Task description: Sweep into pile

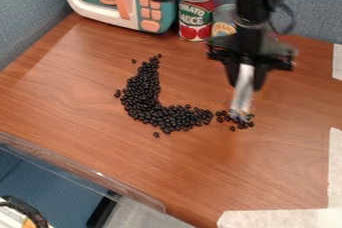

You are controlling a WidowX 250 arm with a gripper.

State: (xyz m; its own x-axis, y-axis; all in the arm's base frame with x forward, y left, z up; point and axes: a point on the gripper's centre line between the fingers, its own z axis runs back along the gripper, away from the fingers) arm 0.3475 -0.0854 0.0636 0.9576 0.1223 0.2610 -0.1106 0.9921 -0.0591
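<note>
Tape [280,219] in pale strips lies along the near right corner of the desk [200,172] and runs up its right side. At the near left, past a clear edging [137,198], a blue surface [57,184] shows below the desk, with a dark, curved item [25,211] in the corner of the view; I can't tell what it is.

A single stray sits just on the near side of the black beans [142,94], which lie about mid-desk in a thick curve, its hollow facing the far right. One arm of the curve goes away toward the back, the other goes right. A few loose ones lie by the far tip and the left side. At the right tip, a small, looser cluster gathers round the lower end of a whitish tool [244,89], which hangs nearly upright, leaning slightly. Above it is the gripper [246,83], right of the main curve, pointing down, its fingers closed in on the tool's upper part.

Farther back, a red and green can [195,20] stands beside a second can [224,21], partly hidden by the arm. Left of them is a teal and white toy microwave [159,16] with an orange handle, and behind everything rise grey-blue panels [25,19]
</note>
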